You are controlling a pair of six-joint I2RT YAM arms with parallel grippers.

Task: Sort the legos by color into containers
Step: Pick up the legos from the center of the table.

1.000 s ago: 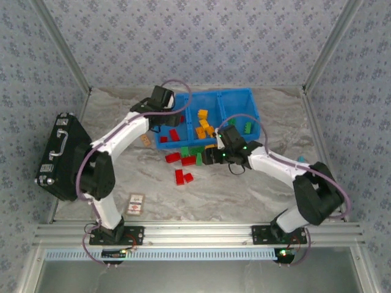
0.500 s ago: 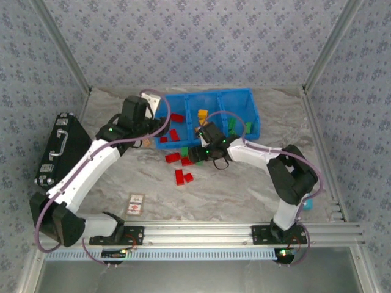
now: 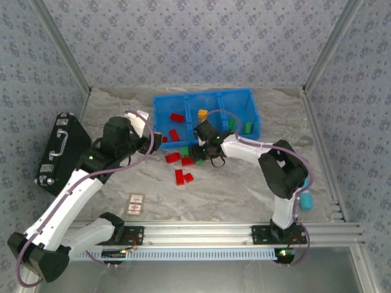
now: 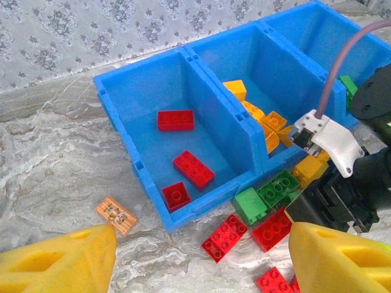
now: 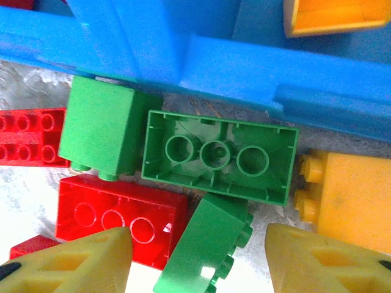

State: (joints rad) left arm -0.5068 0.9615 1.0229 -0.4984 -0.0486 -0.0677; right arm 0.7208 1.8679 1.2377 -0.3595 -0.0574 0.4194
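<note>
On the far left a black case stood at the edge of the marbled table, with a printed card lying flat near the front rail. The left gripper hovered short of the bin's near-left corner with its jaws spread wide and nothing between them. A small tan tile lay on the table just beside that corner.

The containers were 3 joined compartments of 1 blue bin. The left one held 3 red legos, the middle one a heap of orange-yellow legos, and the right one some green legos.

Against the bin's front wall lay a loose cluster of red, green and yellow bricks, and 2 more red ones sat a little nearer the arms.

The right gripper was down over that cluster, fingers parted, with a tilted green brick between them and not yet clamped. An upturned green brick lay just beyond it, not quite touching the bin wall.

Far right, a small teal object rested beside the right arm.
</note>
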